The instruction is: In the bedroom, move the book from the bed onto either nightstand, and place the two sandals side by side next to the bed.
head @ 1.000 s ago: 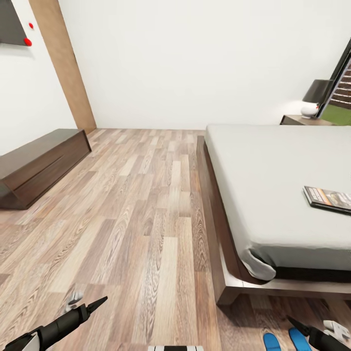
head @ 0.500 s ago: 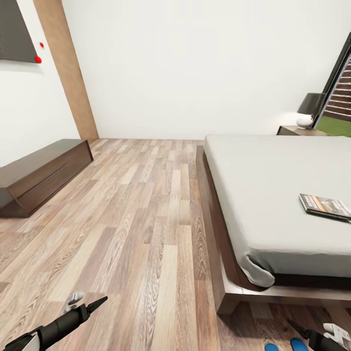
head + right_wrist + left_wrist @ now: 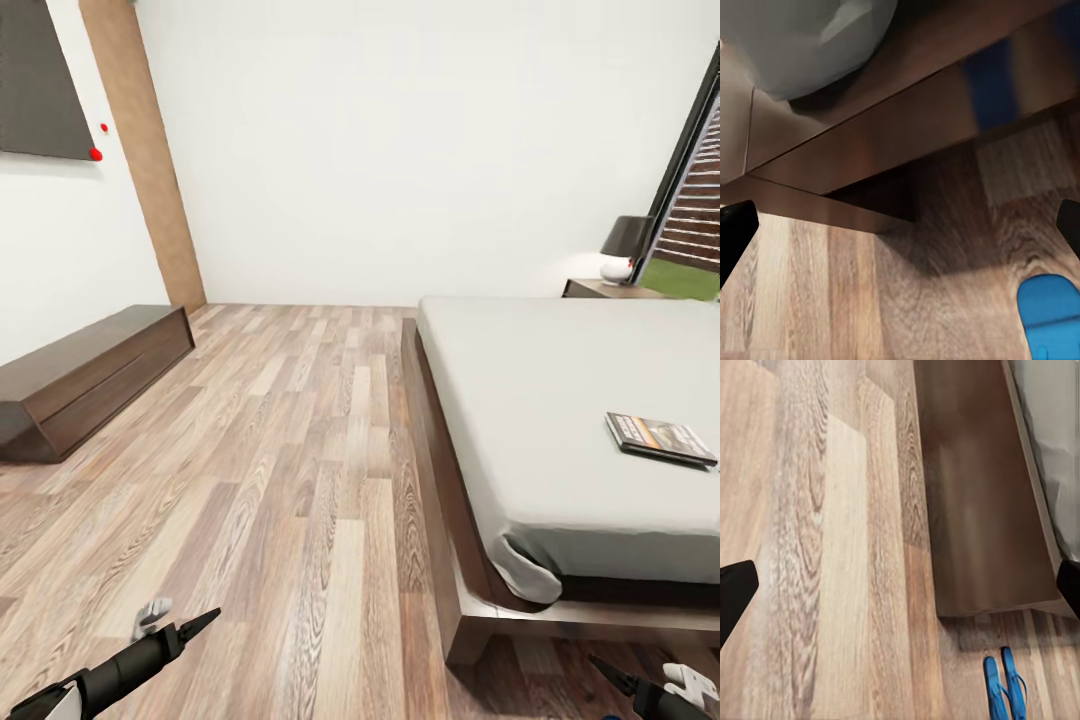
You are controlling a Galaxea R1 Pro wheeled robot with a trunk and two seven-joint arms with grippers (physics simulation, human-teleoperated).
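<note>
Two open, empty claws (image 3: 190, 625) (image 3: 605, 668) low over floor, book (image 3: 658, 438) well beyond on bed (image 3: 560, 400).

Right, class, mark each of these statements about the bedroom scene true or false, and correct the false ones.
1. The book lies on the bed. True.
2. Both sandals rest on the mattress. False: they lie side by side on the wood floor near the bed frame's corner.
3. A lamp stands on the nightstand beyond the bed. True.
4. The left gripper holds the book. False: it is open and empty, over the floor.
</note>
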